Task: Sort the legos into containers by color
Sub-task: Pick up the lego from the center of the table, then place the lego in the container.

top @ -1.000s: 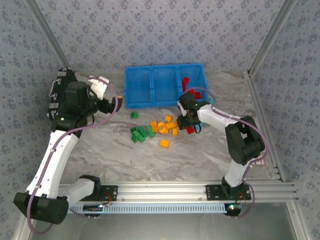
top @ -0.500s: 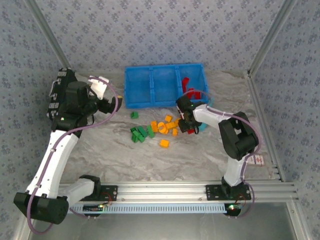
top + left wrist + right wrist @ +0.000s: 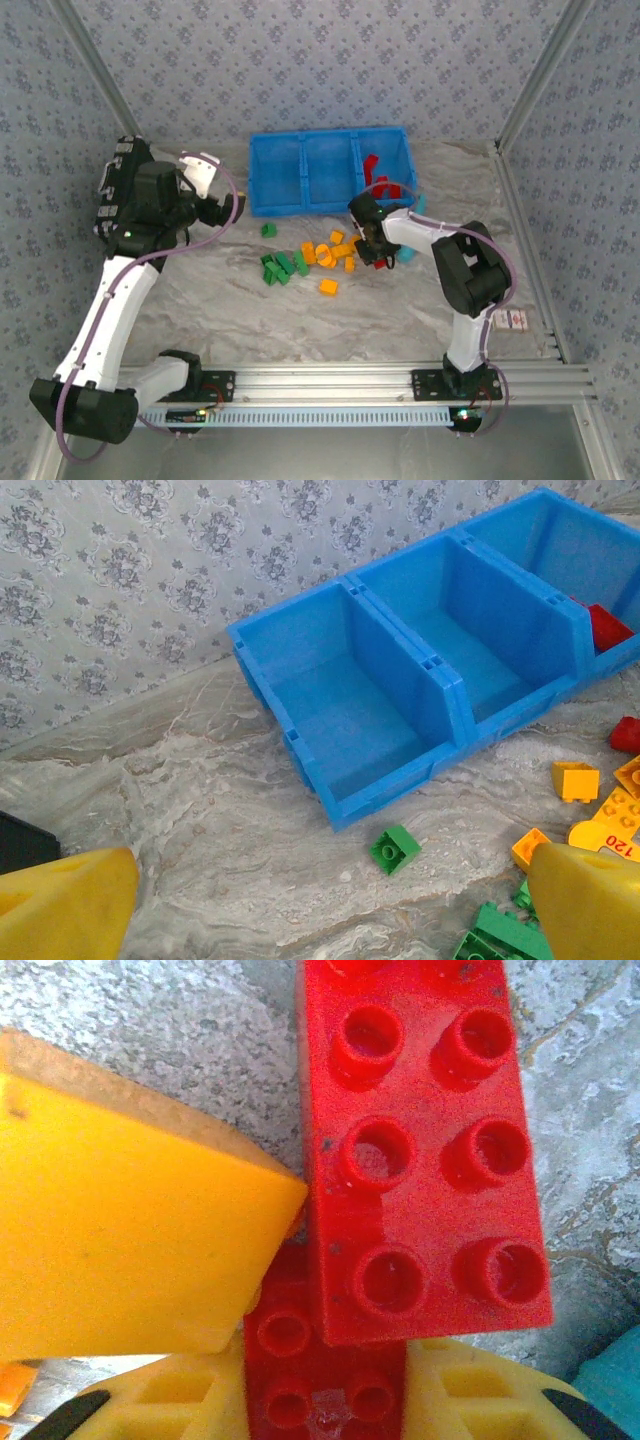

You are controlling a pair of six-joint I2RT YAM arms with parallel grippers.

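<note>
The blue three-compartment container (image 3: 327,135) stands at the back, with red legos (image 3: 375,172) in its right compartment (image 3: 605,628). Green legos (image 3: 282,267) and orange legos (image 3: 328,250) lie in a pile on the table, and one green brick (image 3: 395,848) sits apart near the bin. My right gripper (image 3: 372,247) is down at the pile's right edge. In the right wrist view its jaws (image 3: 320,1290) are closed in on a red brick that a long red lego (image 3: 420,1150) overlaps. My left gripper (image 3: 205,172) hangs open and empty (image 3: 330,910), left of the bin.
A lone orange brick (image 3: 328,288) lies nearer the front. A teal piece (image 3: 408,254) rests just right of the right gripper. The metal frame rail (image 3: 340,385) runs along the front edge, and a small card (image 3: 515,320) lies by the right post.
My right gripper has shifted a little left toward the pile, lowered onto the red legos and narrowed its jaws. The left arm has barely moved.
</note>
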